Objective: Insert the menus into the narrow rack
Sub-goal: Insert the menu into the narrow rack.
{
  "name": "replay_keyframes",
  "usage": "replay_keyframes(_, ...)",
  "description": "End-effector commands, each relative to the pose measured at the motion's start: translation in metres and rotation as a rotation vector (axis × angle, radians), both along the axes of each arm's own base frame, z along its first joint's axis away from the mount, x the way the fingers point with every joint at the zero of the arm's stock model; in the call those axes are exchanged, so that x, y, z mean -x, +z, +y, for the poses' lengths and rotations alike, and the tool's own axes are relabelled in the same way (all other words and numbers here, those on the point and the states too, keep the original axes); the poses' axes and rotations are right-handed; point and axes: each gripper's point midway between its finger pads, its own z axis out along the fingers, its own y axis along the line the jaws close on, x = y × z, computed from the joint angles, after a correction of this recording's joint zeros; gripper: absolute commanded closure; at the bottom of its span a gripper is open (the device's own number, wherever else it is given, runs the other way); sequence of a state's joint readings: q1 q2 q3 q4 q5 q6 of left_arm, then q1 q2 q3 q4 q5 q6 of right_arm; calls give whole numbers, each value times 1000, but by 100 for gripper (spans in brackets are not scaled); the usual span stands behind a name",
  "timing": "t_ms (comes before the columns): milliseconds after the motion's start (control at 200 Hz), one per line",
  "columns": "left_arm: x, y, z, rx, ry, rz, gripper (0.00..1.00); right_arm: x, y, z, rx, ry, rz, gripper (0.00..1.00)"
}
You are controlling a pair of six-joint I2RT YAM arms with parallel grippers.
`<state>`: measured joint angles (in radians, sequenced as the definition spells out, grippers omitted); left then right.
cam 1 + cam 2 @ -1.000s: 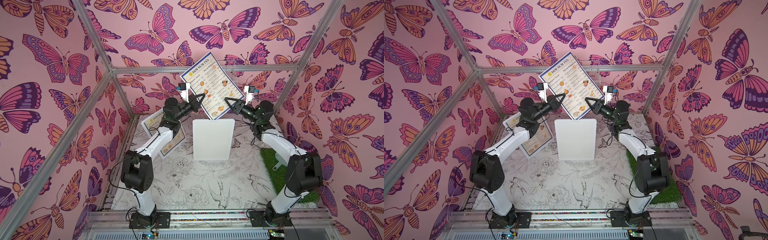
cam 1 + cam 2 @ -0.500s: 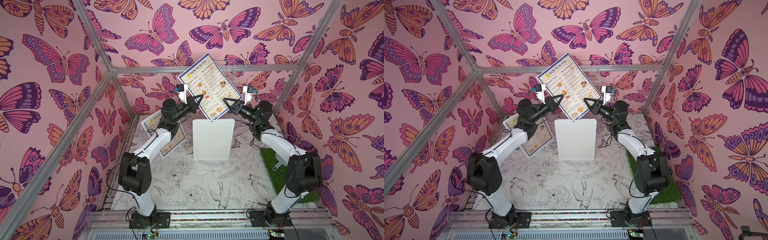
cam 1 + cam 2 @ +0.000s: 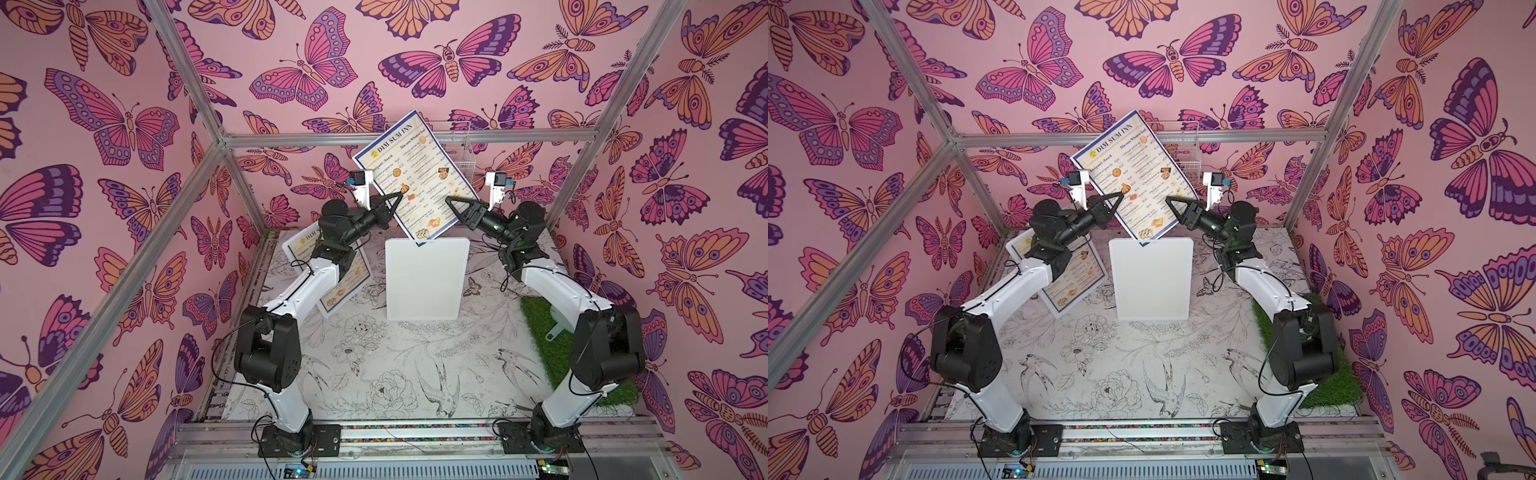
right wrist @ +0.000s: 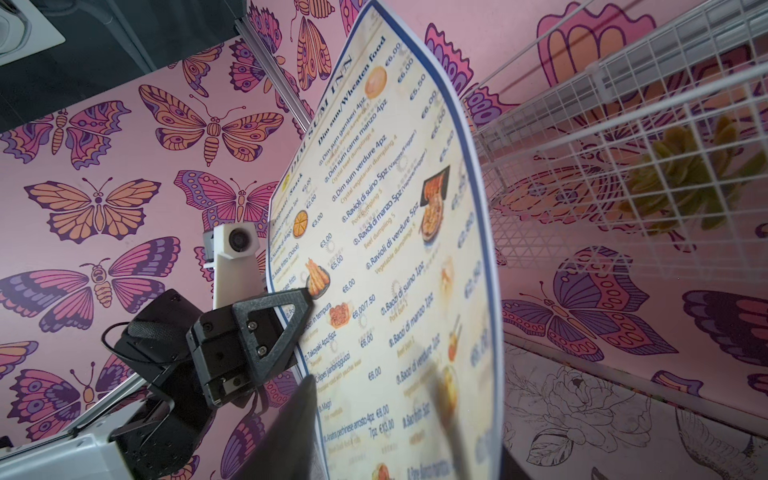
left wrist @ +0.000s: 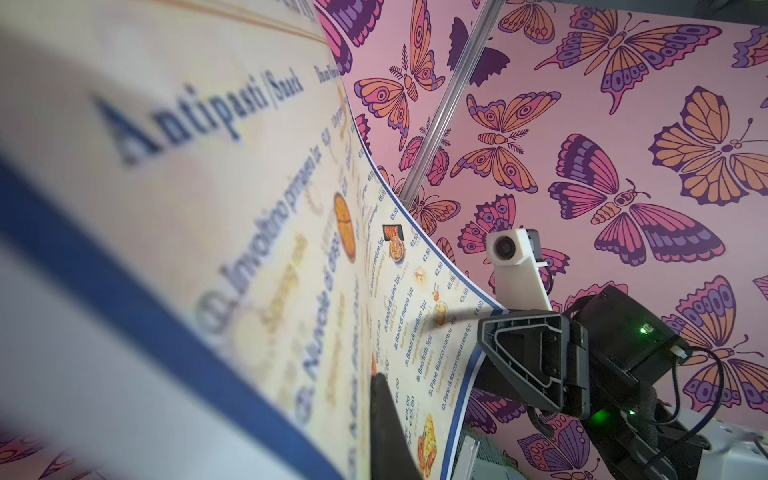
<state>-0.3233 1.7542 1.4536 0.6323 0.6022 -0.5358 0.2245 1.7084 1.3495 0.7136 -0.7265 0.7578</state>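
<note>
1. Below the left gripper and back under its forearm, a cream rectangular paper sheet with a blue border, the flat menu, lies on the flower-printed table. The arm hides part of it.
2. The left gripper is clamped tight on the left long edge of a second cream, blue-bordered sheet headed "DIM SUM INN", the raised menu. In the right wrist view its black fingers pinch that edge.
3. The raised menu hangs tilted in the air between the two grippers. Its heading end is well above their fingertips, its lowest corner is below them, and the sheet is bowed.
4. Beneath the gap between the grippers, a white rectangular board stands upright on the table. In both top views the raised menu's lowest corner overlaps the board's top edge; I cannot tell whether they touch.
5. The right gripper sits at the raised menu's right long edge. Its jaws are parted, with the sheet's edge passing between them. Whether either pad touches the paper cannot be told.
6. Above and beyond the right gripper, a white wire rack hangs on the back wall, just behind the raised menu's upper right side and apart from it.
7. Behind the right gripper, under that arm, lies a green turf mat.
</note>
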Motion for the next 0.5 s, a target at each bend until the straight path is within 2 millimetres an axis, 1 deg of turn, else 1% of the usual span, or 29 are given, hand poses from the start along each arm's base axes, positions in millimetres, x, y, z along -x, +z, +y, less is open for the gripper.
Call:
replay_keyframes(0,10,16,4,-12,-31,-68,98,5,5,6,16,24,-31,48)
replay_keyframes(90,11,16,5,-20,-39,-73,98,6,6,6,21,23,-37,47)
replay_keyframes(290,11,12,6,-34,-59,-68,98,7,8,3,37,10,-43,36)
replay_keyframes(416,13,13,7,-48,-71,-74,98,7,10,-3,52,-9,-50,28)
replay_keyframes(496,14,15,8,-53,-77,-80,98,6,10,-9,54,-23,-49,25)
